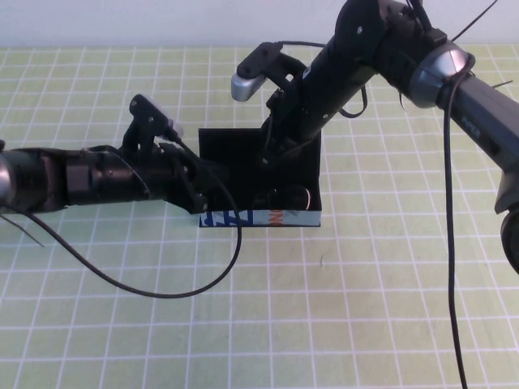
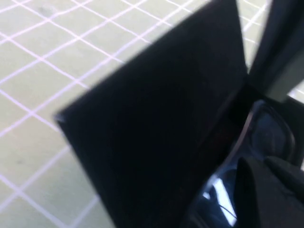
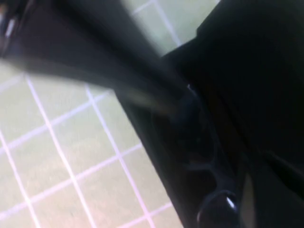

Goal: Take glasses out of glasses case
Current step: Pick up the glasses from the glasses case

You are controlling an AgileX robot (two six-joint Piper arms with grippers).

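- the glasses case (image 1: pixel 243 154) sits open in the middle of the green gridded bench (image 1: pixel 340 308), lid tilted back, light-blue printed strip facing the camera.
- the glasses (image 1: pixel 285 197) are inside the case toward its right end; the left wrist view shows a dark lens and frame (image 2: pixel 266 135) just past the lid.
- the left gripper (image 1: pixel 199 190) reaches in from the left to the case's left end and seems to steady it; i cannot tell how its jaws stand.
- the right gripper (image 1: pixel 272 166) dips into the case from behind, right above the glasses; its jaws are shut.
- judged step: reaching for the glasses, not yet lifted out.
- next: a firm pinch on the frame, then a straight lift clear of the walls while the case stays pinned.
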